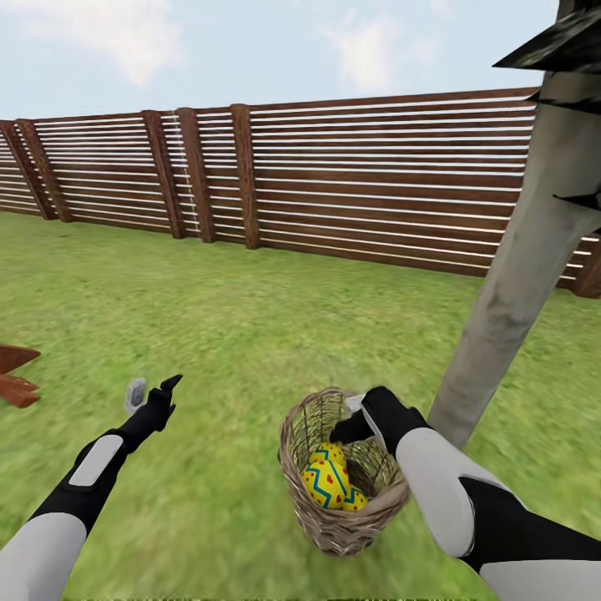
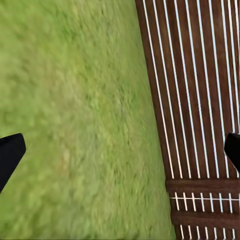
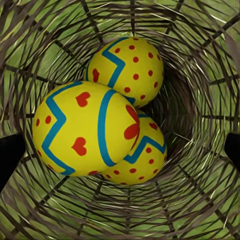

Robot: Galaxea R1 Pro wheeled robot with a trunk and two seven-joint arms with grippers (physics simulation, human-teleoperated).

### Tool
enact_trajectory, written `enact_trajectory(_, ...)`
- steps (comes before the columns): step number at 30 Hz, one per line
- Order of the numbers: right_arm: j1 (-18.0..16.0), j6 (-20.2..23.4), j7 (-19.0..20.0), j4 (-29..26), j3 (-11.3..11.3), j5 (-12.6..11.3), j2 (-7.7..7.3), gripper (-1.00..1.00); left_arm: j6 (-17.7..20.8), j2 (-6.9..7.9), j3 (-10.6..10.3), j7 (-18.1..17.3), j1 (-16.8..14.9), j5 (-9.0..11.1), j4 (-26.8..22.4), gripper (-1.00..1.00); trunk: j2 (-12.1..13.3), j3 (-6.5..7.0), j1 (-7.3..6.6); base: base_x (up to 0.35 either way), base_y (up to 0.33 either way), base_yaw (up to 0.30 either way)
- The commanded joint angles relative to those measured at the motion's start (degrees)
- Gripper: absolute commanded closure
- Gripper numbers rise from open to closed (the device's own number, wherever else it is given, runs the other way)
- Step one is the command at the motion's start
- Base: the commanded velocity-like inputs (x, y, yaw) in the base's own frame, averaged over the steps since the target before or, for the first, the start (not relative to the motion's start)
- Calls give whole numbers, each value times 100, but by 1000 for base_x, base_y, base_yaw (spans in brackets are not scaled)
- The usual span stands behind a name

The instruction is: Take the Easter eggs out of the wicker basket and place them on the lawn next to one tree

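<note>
Three yellow Easter eggs with blue zigzags and red marks lie piled in the wicker basket [image 1: 334, 522] on the lawn [image 1: 225, 334]. The largest egg [image 3: 82, 130] lies on top, a second egg [image 3: 127, 67] behind it and a third egg [image 3: 142, 157] under it. The top egg [image 1: 324, 482] also shows in the head view. My right gripper [image 1: 352, 417] hangs over the basket's mouth, open, its fingertips [image 3: 10, 157] wide apart and above the eggs. My left gripper [image 1: 153, 389] is open over bare grass, left of the basket. The tree's pale trunk [image 1: 517, 284] rises just right of the basket.
The brown slatted fence [image 1: 351, 184] closes the garden behind the lawn and shows in the left wrist view too, as fence [image 2: 200, 100]. A red-brown pointed object [image 1: 15, 376] juts in at the left edge. Open grass lies between basket and fence.
</note>
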Motion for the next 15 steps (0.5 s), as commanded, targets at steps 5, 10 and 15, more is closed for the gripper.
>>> enact_trajectory(5, -2, 21, 48, -14, -38, 59, 5, -100, 49, -1, 18, -9, -3, 44, 1, -100, -9, -117, 11, 0, 0, 0)
enact_trajectory(10, -2, 21, 51, -24, -37, 59, 5, -100, 49, -1, 18, -9, -3, 44, 2, -100, -16, -227, 24, 0, 0, 0)
enact_trajectory(15, -2, 21, 51, -33, -37, 59, 5, -100, 49, -1, 18, -9, -3, 44, 1, -100, -23, -338, 37, 0, 0, 0)
